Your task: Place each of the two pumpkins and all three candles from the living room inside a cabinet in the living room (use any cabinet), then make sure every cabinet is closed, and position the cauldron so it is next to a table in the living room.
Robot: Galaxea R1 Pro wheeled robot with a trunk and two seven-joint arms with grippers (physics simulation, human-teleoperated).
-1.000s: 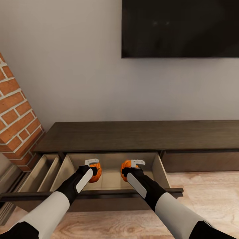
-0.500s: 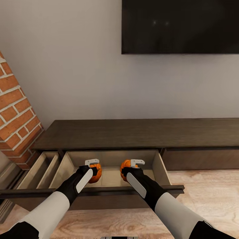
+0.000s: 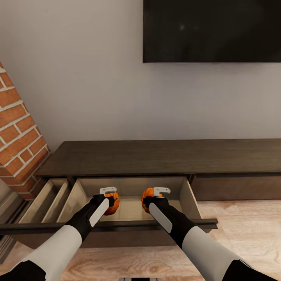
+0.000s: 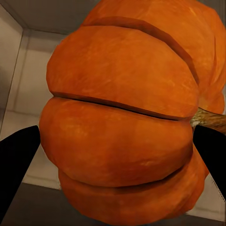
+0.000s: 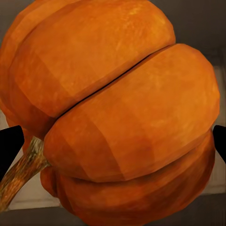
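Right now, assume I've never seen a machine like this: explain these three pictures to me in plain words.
This is a simulated two-armed robot. The wide picture comes from a camera on its head, looking down over both arms. Each arm ends in a claw.

The left claw grips one orange pumpkin; the right claw grips the other pumpkin. Both hang over an open drawer of a long dark-brown cabinet under a wall-mounted screen. A brick chimney stands at the left.

The two close-ups come from cameras near each claw: the left pumpkin and the right pumpkin, each with dark fingertips at its sides.
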